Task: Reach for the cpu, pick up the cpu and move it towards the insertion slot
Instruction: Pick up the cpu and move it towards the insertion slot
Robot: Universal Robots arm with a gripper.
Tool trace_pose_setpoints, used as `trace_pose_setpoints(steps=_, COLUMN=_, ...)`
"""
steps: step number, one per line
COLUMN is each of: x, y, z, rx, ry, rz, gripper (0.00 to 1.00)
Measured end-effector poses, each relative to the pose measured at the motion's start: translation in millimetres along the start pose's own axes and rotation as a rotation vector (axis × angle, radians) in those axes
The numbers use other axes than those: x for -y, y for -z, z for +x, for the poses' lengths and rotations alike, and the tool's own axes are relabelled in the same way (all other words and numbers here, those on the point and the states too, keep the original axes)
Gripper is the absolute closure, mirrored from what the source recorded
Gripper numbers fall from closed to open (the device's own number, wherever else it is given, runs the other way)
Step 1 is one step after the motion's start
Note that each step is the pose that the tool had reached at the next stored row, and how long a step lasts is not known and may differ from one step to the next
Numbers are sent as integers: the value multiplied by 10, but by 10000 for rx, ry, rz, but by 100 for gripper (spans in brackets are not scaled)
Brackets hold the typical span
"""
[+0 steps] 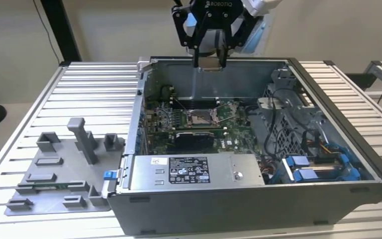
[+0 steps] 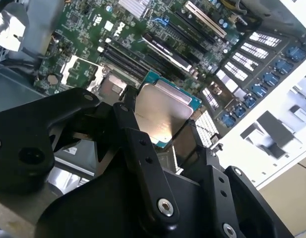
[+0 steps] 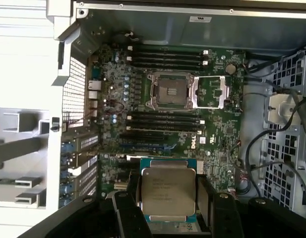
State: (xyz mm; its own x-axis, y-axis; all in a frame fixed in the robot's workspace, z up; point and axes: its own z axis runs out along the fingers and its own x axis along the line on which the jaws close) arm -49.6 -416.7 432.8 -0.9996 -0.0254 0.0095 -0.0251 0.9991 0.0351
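Tool (image 1: 209, 63) hangs above the rear wall of the open computer case (image 1: 324, 164) in the exterior view, clenched on the cpu (image 1: 208, 62) — a small pale plate between the black fingers, clear of the case. In the first wrist view the cpu (image 3: 167, 191) sits flat between the fingers (image 3: 205, 198), silvery top facing the camera, green edge showing around it; the second wrist view shows the same plate (image 2: 160, 116) pinched at its sides by the black linkage (image 2: 143, 158). The insertion slot (image 3: 170, 90) lies well apart from the cpu on the green motherboard (image 3: 212, 144), metal frame around a dark centre, its load plate (image 3: 211, 92) apparently swung open beside it. In the exterior view the slot (image 1: 200, 118) is low inside the case, below the tool. Grey fixture blocks (image 1: 58, 169) rest on the slatted surface (image 1: 91, 89) — on the exterior view's left of the case.
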Motion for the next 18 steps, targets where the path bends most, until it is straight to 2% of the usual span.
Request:
trace_pose_setpoints(steps=5, x=-99, y=-19, z=-24, rx=1, ry=-23, rz=-2, gripper=100)
trace_pose_setpoints(steps=18, x=-153, y=-77, z=-88, rx=22, ry=-630, rz=-7, gripper=100)
